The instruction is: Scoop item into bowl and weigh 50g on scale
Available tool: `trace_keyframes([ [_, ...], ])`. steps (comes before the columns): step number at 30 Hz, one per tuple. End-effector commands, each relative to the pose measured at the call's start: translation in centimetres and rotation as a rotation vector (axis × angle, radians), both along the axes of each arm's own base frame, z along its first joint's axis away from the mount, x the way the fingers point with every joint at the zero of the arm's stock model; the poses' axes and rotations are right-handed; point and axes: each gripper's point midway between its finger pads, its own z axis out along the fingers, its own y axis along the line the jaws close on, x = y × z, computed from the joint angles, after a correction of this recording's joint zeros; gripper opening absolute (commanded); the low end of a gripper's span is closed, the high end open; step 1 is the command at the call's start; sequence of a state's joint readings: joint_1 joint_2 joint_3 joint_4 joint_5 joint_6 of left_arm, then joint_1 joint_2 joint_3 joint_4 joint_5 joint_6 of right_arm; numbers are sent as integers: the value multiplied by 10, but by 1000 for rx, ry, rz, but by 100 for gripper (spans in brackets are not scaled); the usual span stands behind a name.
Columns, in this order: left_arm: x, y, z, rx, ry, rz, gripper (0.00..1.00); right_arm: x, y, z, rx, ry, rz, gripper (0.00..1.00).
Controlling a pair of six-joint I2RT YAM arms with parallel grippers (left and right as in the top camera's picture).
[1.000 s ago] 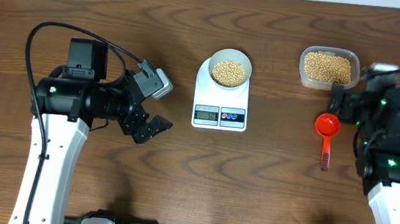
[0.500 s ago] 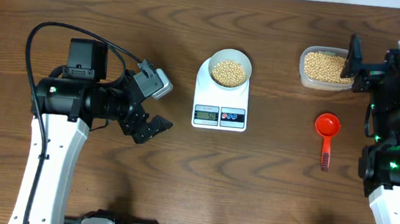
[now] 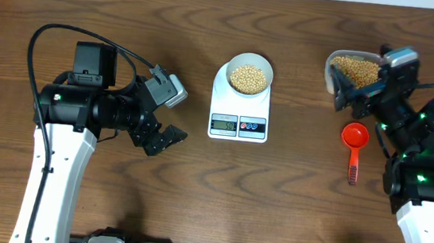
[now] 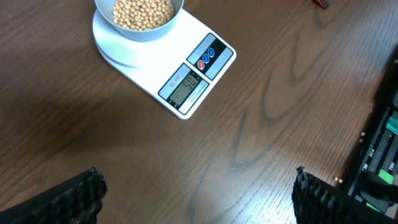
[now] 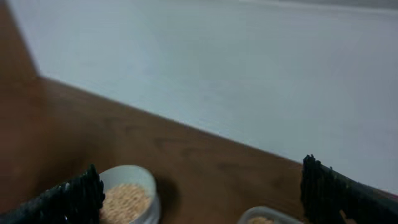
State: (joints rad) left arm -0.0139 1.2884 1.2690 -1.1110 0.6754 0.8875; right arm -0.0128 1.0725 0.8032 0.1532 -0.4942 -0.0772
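The pale bowl [image 3: 268,66] holds tan beans [image 3: 248,78] and stands on the white scale [image 3: 240,106] at the middle back. In the left wrist view the bowl [image 4: 176,14] and the scale [image 4: 186,59] show at the top, with the display lit. My left gripper [image 3: 164,139] is open and empty, to the left of the scale; its fingers [image 4: 196,199] stand wide apart over bare wood. My right gripper [image 3: 359,81] is open and empty, raised over the clear tub and facing left. Its view shows the bowl [image 5: 138,176] between its fingers [image 5: 202,193].
A clear plastic tub [image 3: 336,63] of beans stands at the back right, partly hidden by my right gripper; its rim shows in the right wrist view [image 5: 261,213]. A red scoop [image 3: 355,139] lies on the table in front of the tub, handle toward the front.
My right arm has risen from beside the red scoop, swung back over the tub and turned to face left. The scoop stays on the table. The left arm has not moved.
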Motion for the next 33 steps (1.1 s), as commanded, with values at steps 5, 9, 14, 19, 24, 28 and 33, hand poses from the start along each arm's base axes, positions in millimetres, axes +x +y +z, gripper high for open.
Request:
trace_keyframes([
  [5,1,-1,6,-13,-12,1,98,-4,10,44,0,-178,45,99],
  [9,1,-1,6,-13,-12,1,98,-3,6,56,-1,-229,17,99],
  [14,1,-1,6,-13,-12,1,98,-4,7,63,-1,-264,24,99],
  [19,1,-1,6,-13,-12,1,98,-8,14,63,-2,-267,70,99],
  [24,1,-1,6,-13,-12,1,98,-28,39,61,-5,-266,258,99],
  [28,1,-1,6,-13,-12,1,98,-40,46,67,-9,-288,309,99],
  [33,1,-1,6,-13,-12,1,98,-55,46,83,-17,-337,310,99],
])
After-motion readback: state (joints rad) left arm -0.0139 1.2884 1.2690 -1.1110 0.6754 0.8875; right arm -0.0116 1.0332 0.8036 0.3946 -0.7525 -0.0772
